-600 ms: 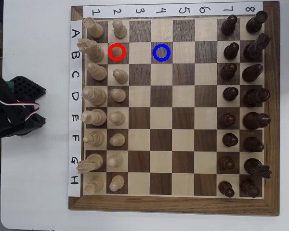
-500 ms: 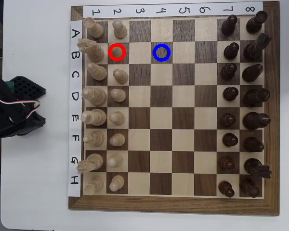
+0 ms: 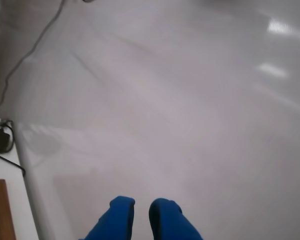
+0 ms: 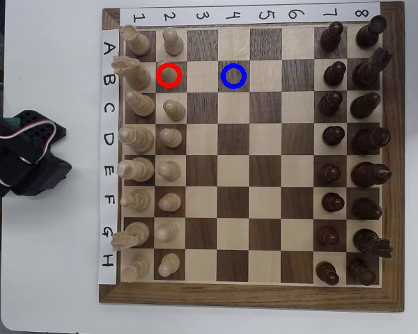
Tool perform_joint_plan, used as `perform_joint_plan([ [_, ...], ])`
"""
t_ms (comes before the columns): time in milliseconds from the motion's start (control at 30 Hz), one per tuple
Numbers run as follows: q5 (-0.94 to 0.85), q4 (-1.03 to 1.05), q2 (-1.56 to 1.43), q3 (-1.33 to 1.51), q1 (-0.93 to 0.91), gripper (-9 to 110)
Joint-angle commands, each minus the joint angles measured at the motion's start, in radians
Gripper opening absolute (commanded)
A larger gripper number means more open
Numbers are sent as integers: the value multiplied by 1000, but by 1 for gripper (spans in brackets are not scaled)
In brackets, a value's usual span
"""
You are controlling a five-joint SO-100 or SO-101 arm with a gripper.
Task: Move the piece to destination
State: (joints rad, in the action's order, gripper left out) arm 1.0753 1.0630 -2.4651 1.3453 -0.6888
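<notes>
The piece, a small pale pawn (image 4: 168, 75), stands on the dark square marked with a red ring in the overhead view, row B, column 2. The destination (image 4: 233, 76) is the dark square with a blue ring two columns to the right, and it is bare. My arm (image 4: 24, 156) sits off the board at the left edge, far from both. In the wrist view my gripper (image 3: 141, 212) shows two blue fingertips (image 3: 121, 210) close together with nothing between them, pointing at a pale grey surface. No piece shows in that view.
Pale pieces (image 4: 136, 139) fill columns 1 and 2, and dark pieces (image 4: 366, 139) fill columns 7 and 8. The wooden board's rim (image 4: 251, 296) borders the white table (image 4: 56, 278). A corner of brown board (image 3: 0, 210) and a dark cable (image 3: 2, 140) show at the wrist view's left.
The arm's black body at the overhead view's left edge has turned and shifted slightly right. Nothing on the board has moved.
</notes>
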Motion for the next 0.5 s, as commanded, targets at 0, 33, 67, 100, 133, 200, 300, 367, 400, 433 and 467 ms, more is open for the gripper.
perform_joint_plan([
  [0, 109, 21, 69, -193, 341, 13],
  [33, 121, 46, 75, -193, 359, 13],
  [67, 133, 71, 83, -193, 379, 13],
  [100, 150, 100, 94, -193, 394, 12],
  [133, 164, 132, 107, -195, 402, 12],
  [200, 189, 173, 135, -195, 422, 12],
  [300, 215, 224, 169, -176, 469, 12],
  [367, 245, 298, 212, -196, 528, 11],
  [400, 275, 333, 241, -218, 555, 10],
  [433, 314, 370, 270, -242, 583, 9],
  [467, 360, 431, 307, -281, 617, 7],
])
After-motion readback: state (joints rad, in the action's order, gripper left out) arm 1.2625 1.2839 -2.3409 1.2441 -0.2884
